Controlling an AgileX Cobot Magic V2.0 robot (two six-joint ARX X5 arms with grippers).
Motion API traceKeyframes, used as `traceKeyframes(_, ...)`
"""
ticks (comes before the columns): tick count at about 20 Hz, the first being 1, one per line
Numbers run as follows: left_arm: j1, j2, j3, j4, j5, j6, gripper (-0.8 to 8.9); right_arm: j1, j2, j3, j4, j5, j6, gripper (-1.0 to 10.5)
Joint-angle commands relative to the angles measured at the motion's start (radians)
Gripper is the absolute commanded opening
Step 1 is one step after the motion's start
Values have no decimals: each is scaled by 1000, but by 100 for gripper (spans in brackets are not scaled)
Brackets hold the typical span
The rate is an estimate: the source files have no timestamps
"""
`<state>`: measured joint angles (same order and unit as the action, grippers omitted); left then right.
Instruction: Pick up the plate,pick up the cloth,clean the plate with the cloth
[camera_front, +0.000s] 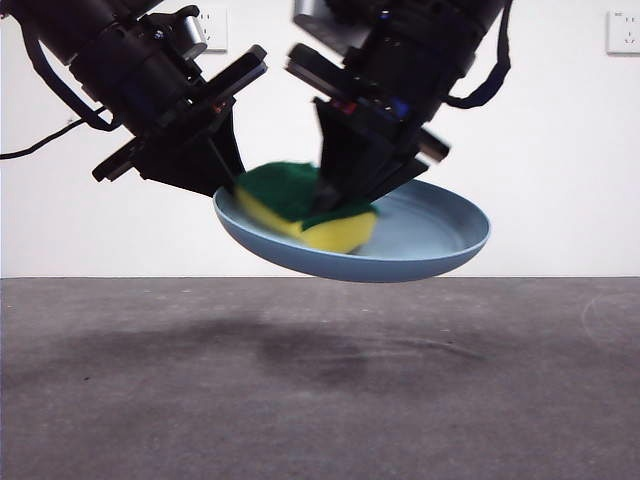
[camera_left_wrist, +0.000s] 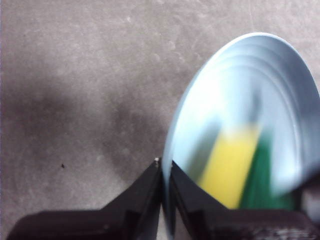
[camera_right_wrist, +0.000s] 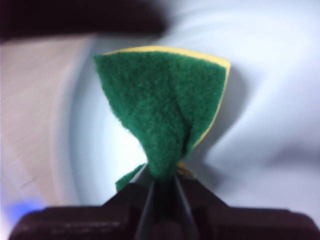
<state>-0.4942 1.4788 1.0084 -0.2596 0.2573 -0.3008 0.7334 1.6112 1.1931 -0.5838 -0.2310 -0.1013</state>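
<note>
Plate held in the air with the sponge pressed into it.

At the left of the front view, the left gripper is clenched on the left rim of the light-blue plate, which hangs tilted, well above the grey tabletop. Just to the right, the right gripper comes from above, pinching the cloth, a yellow sponge with a green top, squeezed at its middle and lying against the plate's inner surface near the left gripper.

White wall with sockets behind grey table.
</note>
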Motion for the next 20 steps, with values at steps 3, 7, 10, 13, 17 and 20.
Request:
traceKeyframes(3, -1, -7, -5, 18, 14, -37, -8, 30, 14, -3, -223, 186, -46, -12)
traceKeyframes(7, -10, -22, -5, 0, 58, -37, -8, -34, 5, -3, -245, 621, -49, -12)
traceKeyframes(10, -34, -22, -5, 0, 91, -37, -8, -85, 2, -3, -59, 651, -48, -12)
traceKeyframes(13, -70, -22, -5, 18, 86, -37, -8, -113, 2, -3, 121, 367, -45, -12)
traceKeyframes(17, -73, -22, -5, 99, 68, -68, -8, -106, 3, -3, 142, -71, -2, -12)
traceKeyframes(20, -54, -22, -5, 158, 28, -97, -8, -83, 3, -3, 20, -186, -5, -12)
